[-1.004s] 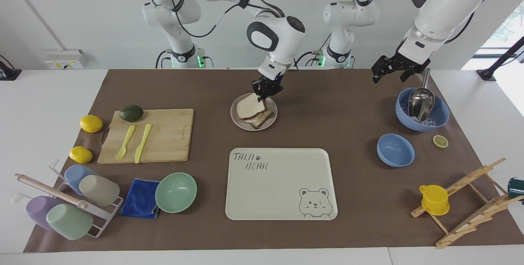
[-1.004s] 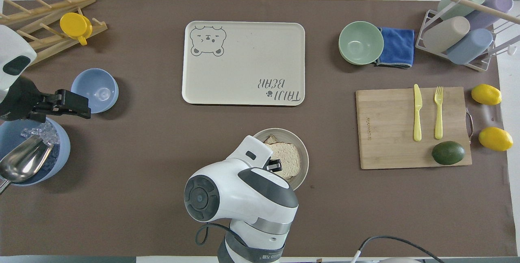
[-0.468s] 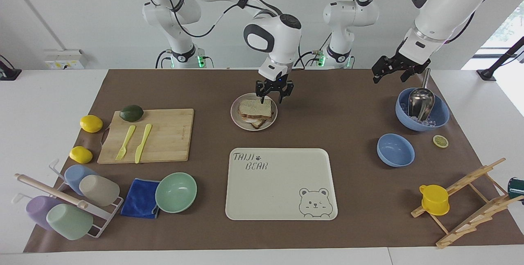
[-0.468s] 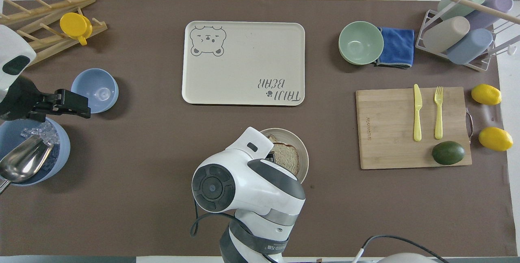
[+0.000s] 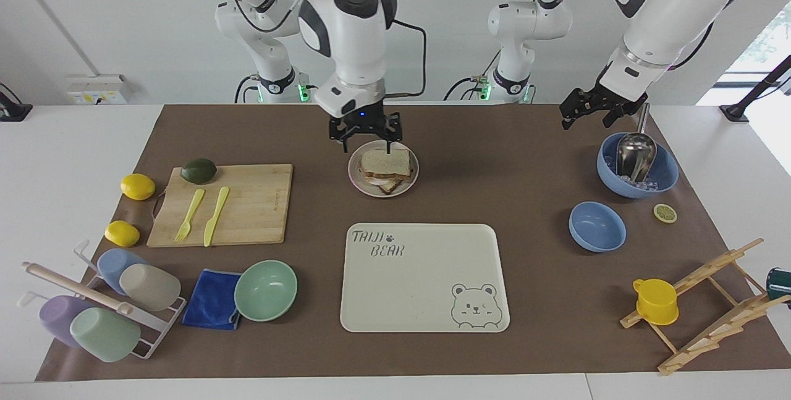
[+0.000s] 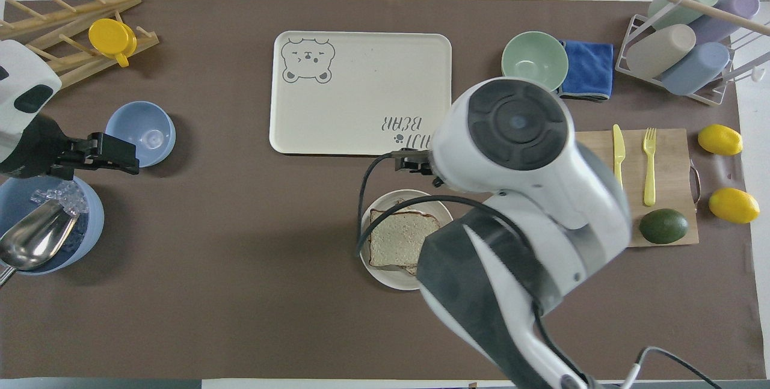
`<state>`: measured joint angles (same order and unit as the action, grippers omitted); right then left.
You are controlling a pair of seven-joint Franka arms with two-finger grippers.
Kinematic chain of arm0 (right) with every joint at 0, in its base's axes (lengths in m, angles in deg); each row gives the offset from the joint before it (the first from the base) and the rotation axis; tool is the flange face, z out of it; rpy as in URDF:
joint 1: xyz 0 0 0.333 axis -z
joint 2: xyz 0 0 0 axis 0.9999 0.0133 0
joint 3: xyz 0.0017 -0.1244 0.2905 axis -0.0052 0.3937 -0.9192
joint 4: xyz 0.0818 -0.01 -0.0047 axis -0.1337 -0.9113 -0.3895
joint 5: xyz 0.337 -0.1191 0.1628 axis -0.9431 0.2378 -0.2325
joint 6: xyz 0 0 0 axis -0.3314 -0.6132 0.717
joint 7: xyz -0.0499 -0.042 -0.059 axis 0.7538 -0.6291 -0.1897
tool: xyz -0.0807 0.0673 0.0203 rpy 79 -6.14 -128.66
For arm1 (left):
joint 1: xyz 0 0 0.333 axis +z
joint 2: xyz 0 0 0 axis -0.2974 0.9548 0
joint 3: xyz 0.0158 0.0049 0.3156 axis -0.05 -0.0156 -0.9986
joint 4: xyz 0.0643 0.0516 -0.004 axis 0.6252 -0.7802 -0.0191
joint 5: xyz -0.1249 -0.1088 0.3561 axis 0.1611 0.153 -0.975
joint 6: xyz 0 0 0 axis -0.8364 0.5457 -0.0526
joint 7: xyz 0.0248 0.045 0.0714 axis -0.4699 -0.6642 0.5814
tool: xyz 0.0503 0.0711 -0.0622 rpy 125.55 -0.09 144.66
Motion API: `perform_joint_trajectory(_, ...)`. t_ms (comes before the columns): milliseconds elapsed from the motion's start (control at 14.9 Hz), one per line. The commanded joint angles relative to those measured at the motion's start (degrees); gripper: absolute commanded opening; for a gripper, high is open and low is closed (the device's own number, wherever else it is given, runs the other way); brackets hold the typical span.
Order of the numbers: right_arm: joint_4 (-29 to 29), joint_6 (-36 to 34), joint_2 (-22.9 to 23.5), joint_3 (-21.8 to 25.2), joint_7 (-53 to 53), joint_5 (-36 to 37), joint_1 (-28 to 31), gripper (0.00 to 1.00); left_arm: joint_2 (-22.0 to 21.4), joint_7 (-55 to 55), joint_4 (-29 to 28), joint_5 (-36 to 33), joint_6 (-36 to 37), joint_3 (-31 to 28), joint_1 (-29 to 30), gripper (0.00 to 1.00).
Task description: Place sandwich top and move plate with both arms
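Sandwich top (image 5: 386, 162) lies on stack on plate (image 5: 354, 182), nearer robots than bear tray (image 5: 424, 276). Right end effector (image 5: 365, 134) over plate, fingers apart, empty. Left end effector (image 5: 587, 108) apart, empty, waits beside ice bowl (image 5: 662, 185). Placing looks done; next: both arms grip plate rim.

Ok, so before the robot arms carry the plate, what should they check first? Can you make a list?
1. Sandwich top lies flat on the stack, not held: ok.
2. Plate sits on the mat, its rim showing around the sandwich: ok.
3. Right gripper is open, high above the plate, touching nothing: ok.
4. Left gripper is at the plate: not ok, it is open beside the big blue bowl.
5. Bear tray has bare space: ok.
6. Whether the sandwich will stay put when lifted: cannot tell.
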<state>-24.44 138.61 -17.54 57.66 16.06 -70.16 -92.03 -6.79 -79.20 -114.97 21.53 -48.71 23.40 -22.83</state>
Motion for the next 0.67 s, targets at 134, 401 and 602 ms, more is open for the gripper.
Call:
perform_joint_trajectory(134,3.25,-14.35,-4.33,16.36,13.22,-5.51,0.16,1.0,-4.47,0.4,-9.25,4.2,-7.64,0.58,-0.53,1.0)
perform_joint_trajectory(401,3.44,-17.82,-4.85,25.51,20.98,-4.63,0.25,1.0,-4.12,0.4,-15.02,16.23,-16.31,0.59,-3.6,1.0)
perform_joint_trajectory(602,4.39,-18.95,-4.24,27.9,22.47,-4.46,1.73,1.0,-3.15,0.22,-21.27,24.23,-25.63,0.59,-8.34,1.0)
